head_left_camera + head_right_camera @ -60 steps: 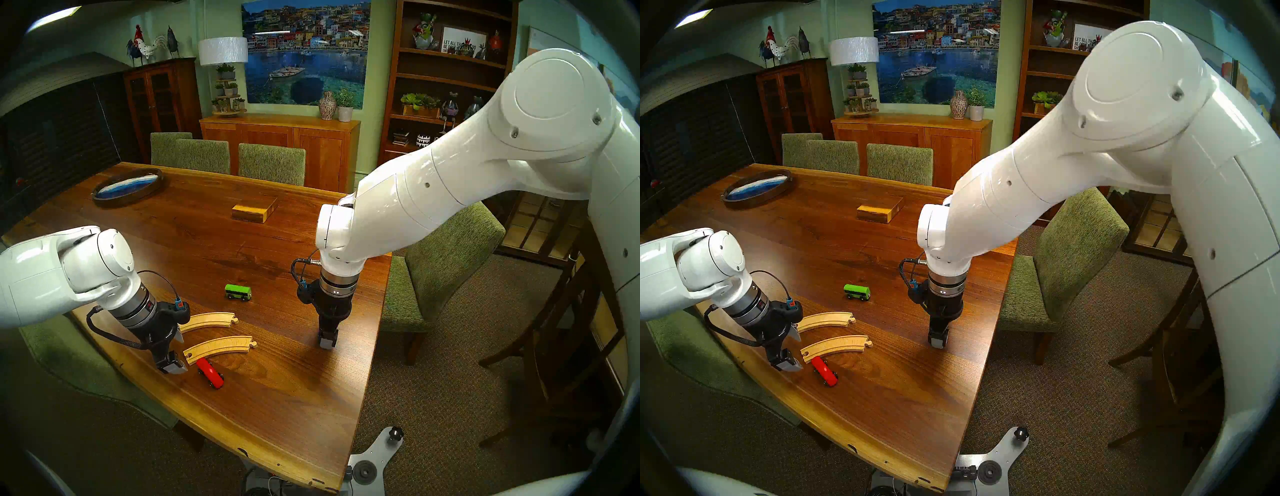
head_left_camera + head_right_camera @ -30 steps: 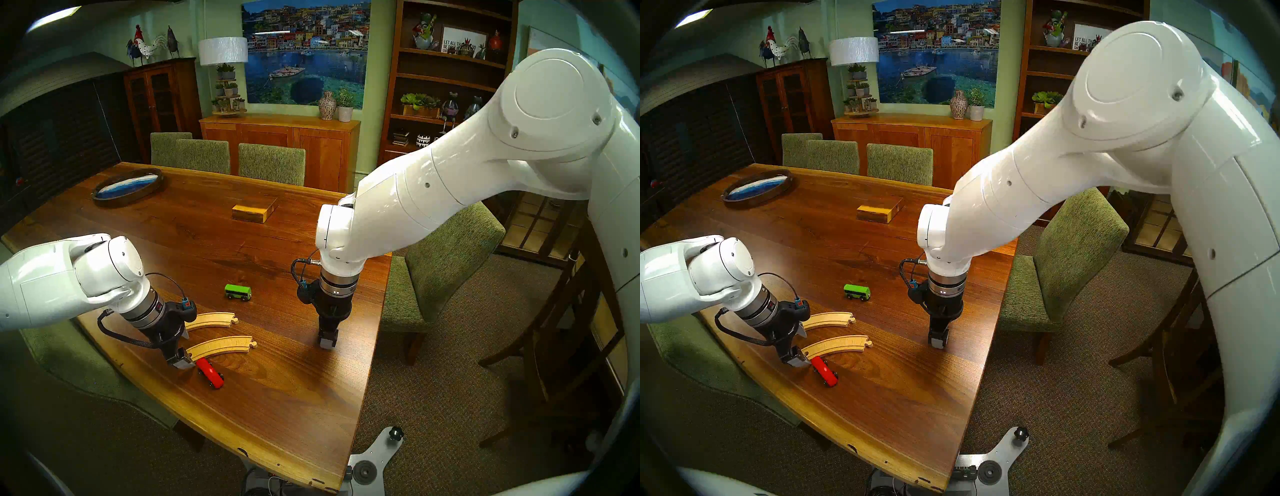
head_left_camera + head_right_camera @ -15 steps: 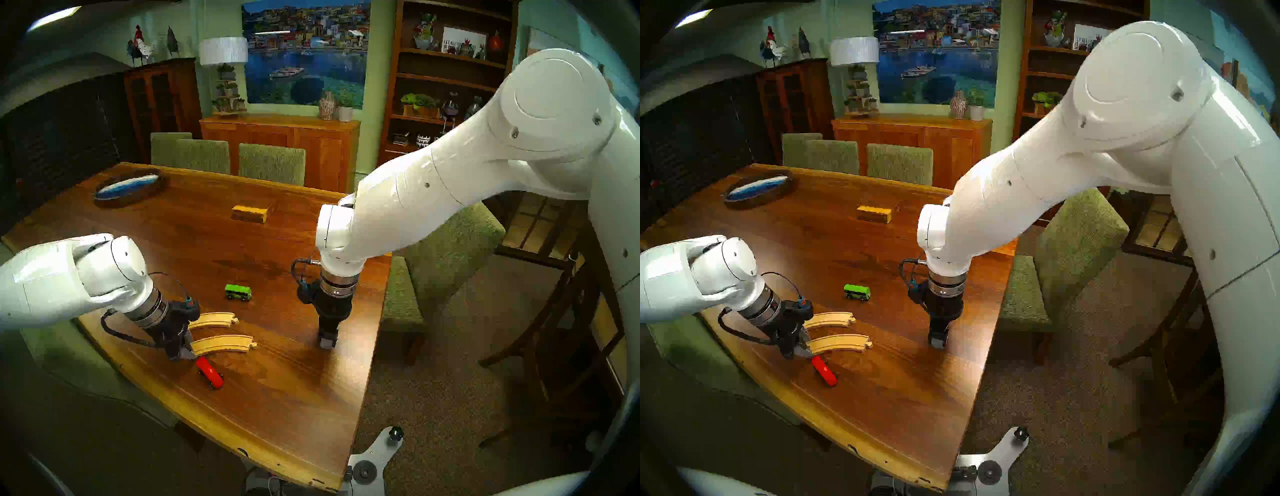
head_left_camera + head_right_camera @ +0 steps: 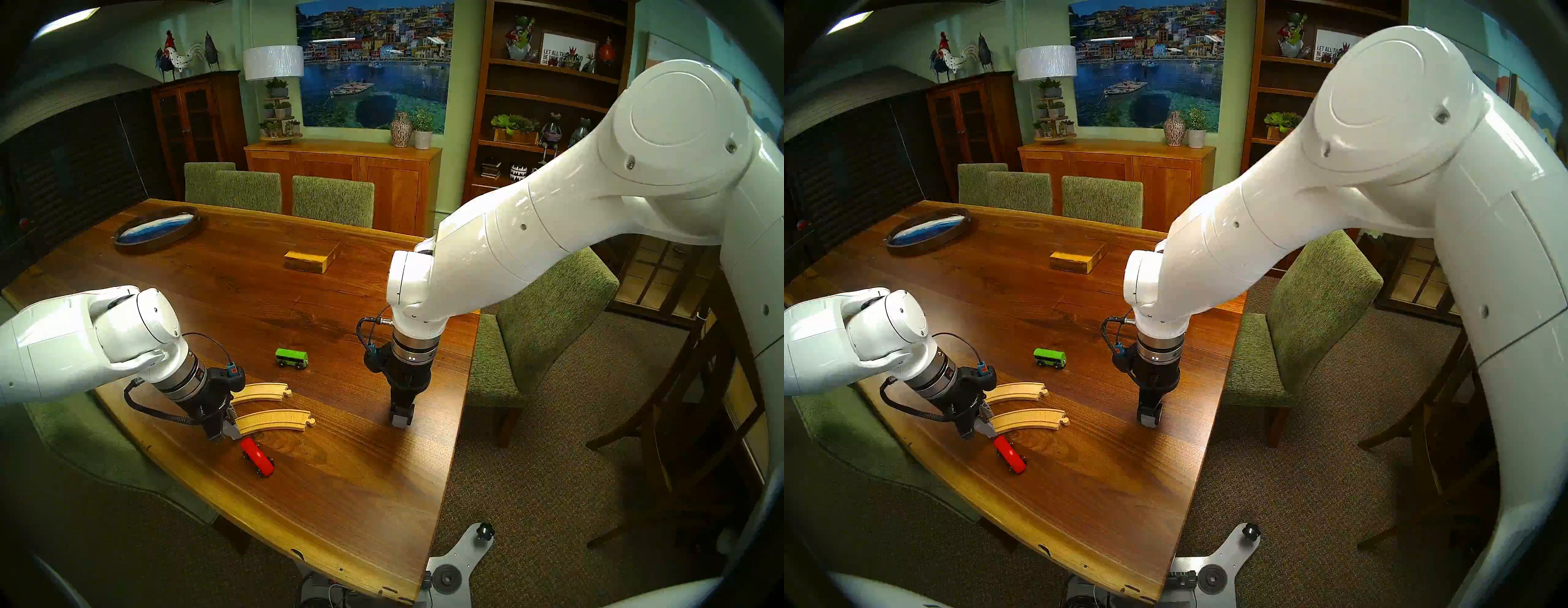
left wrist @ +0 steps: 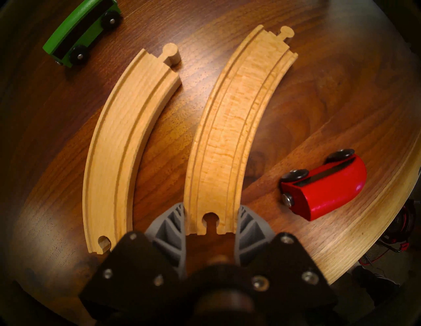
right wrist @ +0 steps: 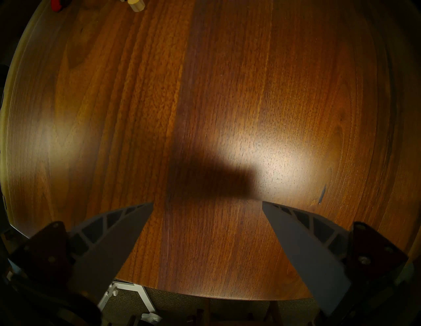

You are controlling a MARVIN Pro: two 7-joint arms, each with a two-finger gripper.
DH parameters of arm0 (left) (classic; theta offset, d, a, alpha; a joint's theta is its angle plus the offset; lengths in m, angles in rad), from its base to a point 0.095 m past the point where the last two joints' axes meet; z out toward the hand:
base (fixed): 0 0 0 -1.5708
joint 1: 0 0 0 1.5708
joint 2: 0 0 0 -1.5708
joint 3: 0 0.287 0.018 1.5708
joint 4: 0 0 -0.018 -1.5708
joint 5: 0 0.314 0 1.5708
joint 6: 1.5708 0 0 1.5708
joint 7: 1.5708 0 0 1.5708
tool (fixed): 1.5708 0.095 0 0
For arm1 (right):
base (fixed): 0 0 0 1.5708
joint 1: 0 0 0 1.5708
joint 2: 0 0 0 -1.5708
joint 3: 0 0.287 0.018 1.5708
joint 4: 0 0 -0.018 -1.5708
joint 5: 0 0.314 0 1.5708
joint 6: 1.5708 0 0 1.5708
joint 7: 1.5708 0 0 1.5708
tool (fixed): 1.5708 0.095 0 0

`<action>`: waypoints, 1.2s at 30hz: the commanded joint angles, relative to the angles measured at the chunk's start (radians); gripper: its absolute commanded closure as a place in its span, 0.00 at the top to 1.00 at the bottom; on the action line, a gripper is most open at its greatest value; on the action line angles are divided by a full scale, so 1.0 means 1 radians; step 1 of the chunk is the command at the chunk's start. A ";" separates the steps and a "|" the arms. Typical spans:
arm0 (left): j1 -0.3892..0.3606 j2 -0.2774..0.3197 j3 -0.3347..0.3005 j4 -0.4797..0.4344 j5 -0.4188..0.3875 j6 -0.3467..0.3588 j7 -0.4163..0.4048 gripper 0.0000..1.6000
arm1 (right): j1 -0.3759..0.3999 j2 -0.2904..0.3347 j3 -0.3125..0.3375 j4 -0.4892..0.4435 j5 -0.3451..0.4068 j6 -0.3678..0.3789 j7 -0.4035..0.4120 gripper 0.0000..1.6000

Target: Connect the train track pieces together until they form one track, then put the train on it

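Two curved pale wooden train track pieces lie side by side on the table, unjoined: the near one and the far one. My left gripper is shut on the near piece's socket end, one grey finger pressed to each side. The train's red car lies just in front of that gripper. Its green car stands behind the tracks. My right gripper hangs open just above bare table, to the right of the tracks.
A yellow-brown wooden block and an oval tray sit farther back on the table. Green chairs stand along the far and right sides. The table's right edge is close to my right gripper.
My left gripper moved right to the near track piece's socket end and closed onto its sides. The right arm, the cars and the far piece stayed put.
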 commanded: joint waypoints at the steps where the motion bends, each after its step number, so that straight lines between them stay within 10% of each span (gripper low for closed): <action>1: 0.001 -0.006 -0.009 -0.003 -0.009 0.001 0.039 0.00 | 0.022 0.005 0.007 0.005 0.002 0.001 0.001 1.00; 36: -0.078 -0.052 -0.071 0.002 0.017 -0.021 -0.019 0.00 | 0.020 0.005 0.007 0.006 0.001 0.001 0.001 1.00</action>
